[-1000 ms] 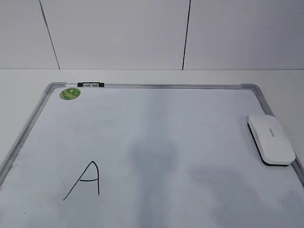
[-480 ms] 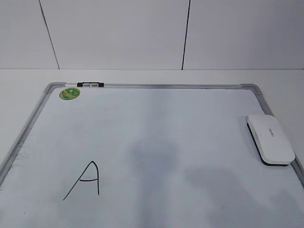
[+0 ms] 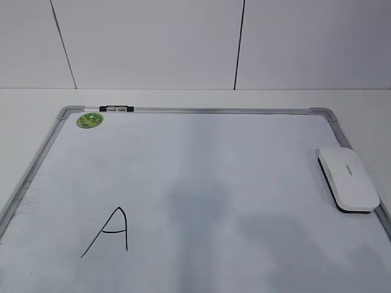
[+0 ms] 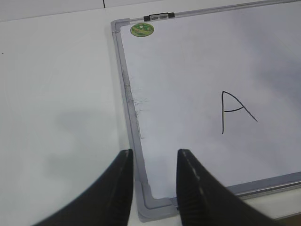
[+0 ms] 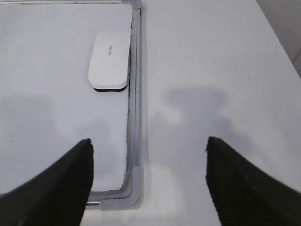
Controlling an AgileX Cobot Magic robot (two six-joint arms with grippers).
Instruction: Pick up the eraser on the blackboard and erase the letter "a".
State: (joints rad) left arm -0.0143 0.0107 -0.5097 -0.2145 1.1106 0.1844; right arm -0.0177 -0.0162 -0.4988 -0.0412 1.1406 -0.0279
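Two empty jaws, one eraser, one letter.

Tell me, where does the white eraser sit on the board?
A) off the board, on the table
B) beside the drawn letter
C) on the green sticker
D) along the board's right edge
D: the eraser lies against the right frame of the board, far from the letter.

Handwritten capital "A" on the whiteboard; eraser lettering illegible.
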